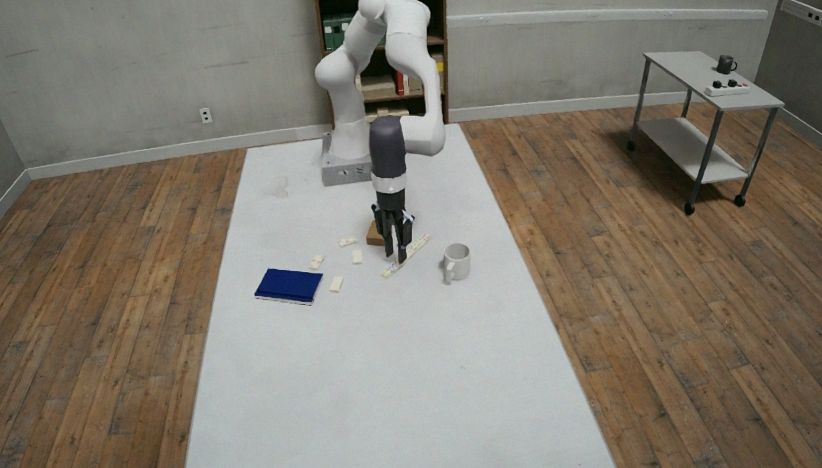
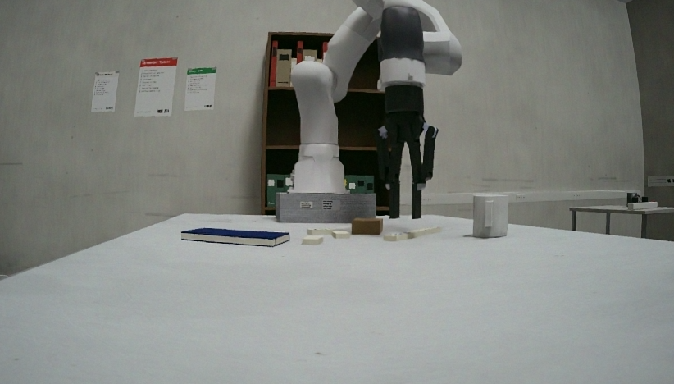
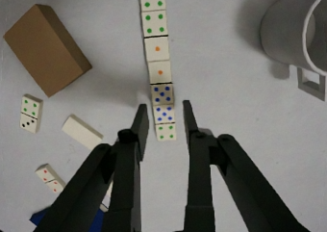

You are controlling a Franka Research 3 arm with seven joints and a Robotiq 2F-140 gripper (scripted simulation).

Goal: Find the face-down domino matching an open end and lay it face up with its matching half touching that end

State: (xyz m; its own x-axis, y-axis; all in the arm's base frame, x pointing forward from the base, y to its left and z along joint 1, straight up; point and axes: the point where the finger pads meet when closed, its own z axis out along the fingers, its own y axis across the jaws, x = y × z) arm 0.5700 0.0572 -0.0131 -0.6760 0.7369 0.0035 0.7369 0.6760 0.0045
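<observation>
One pincer is a little bit open and has nothing in it. Its two fingers hang over the surface, above the low end of one long domino line. The end domino lies flat, face up. Its five blue dots touch five blue dots in the line, and its four green dots point out.

Four loose dominoes lie well apart from the line. Two show dots: one has four green and three black, and one has red dots. One is face down, nearer the line, and one is face up but partly hidden, nearer the book.

There is one brown block, one blue book and one cup.
</observation>
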